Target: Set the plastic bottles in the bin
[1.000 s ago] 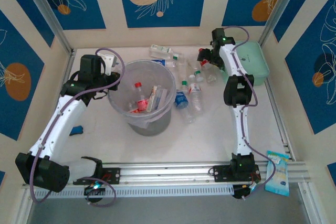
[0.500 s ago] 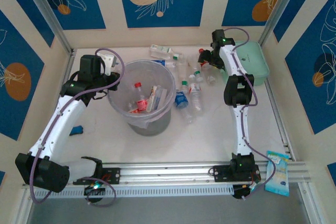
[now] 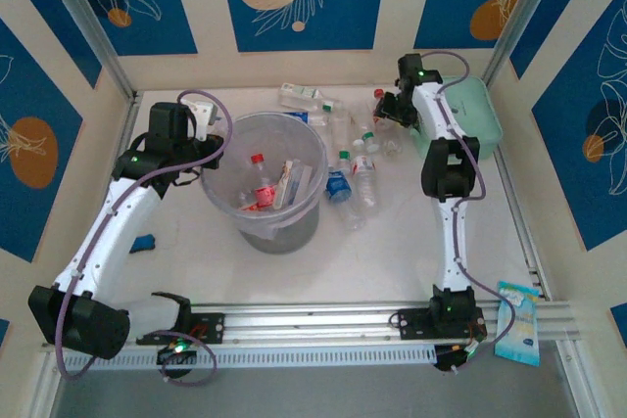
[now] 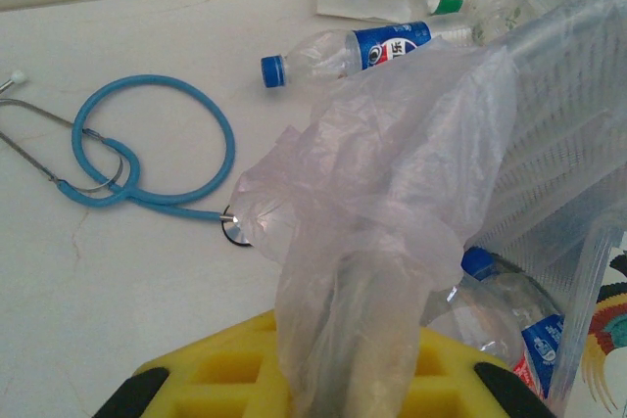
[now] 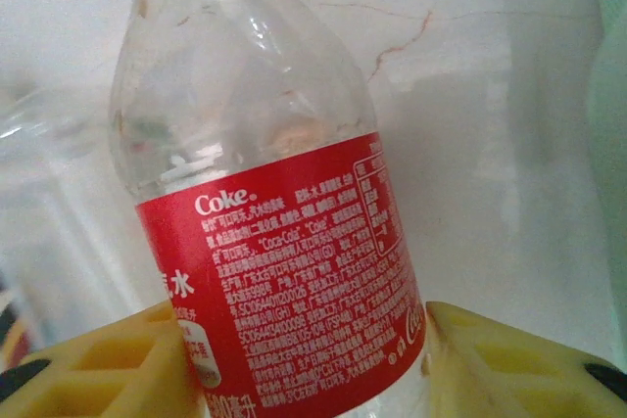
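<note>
Left arm: bent at the elbow, reaching to the bin's [image 3: 290, 230] left rim.
Left gripper [image 4: 348, 369]: pinched tight on the clear liner [image 4: 392, 173].
Right arm: stretched far back beside the mint-green box [image 3: 480, 110].
Right gripper [image 5: 304, 359]: fingers pressed on both sides of the Coke bottle [image 5: 274, 242] (red label), right of the bin.

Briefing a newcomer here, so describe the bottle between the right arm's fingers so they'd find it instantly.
Start at the mint-green box at the table's far right; the right gripper sits just left of it. Between its fingers is a clear Coke bottle, the one with a red label; neighbours wear green-white or blue.
</note>
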Controlling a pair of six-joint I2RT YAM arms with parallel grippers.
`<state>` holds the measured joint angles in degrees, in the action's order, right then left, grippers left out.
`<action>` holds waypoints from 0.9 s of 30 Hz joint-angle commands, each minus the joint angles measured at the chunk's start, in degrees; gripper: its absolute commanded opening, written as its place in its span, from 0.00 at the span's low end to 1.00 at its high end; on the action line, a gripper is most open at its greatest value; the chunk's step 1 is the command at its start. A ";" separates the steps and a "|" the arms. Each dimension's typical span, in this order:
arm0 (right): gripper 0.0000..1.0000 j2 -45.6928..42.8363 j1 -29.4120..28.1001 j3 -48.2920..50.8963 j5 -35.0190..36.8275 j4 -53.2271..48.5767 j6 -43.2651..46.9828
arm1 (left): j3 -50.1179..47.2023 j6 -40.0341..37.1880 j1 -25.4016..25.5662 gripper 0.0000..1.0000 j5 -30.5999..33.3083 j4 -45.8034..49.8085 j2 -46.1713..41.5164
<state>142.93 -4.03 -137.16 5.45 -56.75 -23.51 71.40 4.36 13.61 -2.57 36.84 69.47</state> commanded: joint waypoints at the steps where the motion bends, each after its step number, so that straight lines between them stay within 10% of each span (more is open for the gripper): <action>1: 0.50 -10.86 0.43 2.24 -3.06 4.73 -1.44 | -0.82 -2.60 -1.02 0.00 1.08 0.16 -0.35; 5: 0.48 -17.76 0.78 3.57 -6.14 6.35 -2.14 | -0.82 -2.73 -1.15 0.00 0.83 0.25 -0.13; 13: 0.39 -40.08 -1.46 24.98 -37.69 33.44 -19.54 | -0.82 -2.25 -1.19 0.00 0.63 0.04 -0.25; 27: 0.04 -54.08 -31.22 40.98 -18.28 37.31 -15.61 | -1.33 -0.87 -1.30 0.00 1.16 -0.92 -0.40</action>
<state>91.29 -32.69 -101.51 -20.05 -23.44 -37.78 71.29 4.60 13.23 -2.55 36.77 69.47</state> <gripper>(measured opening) 0.455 0.148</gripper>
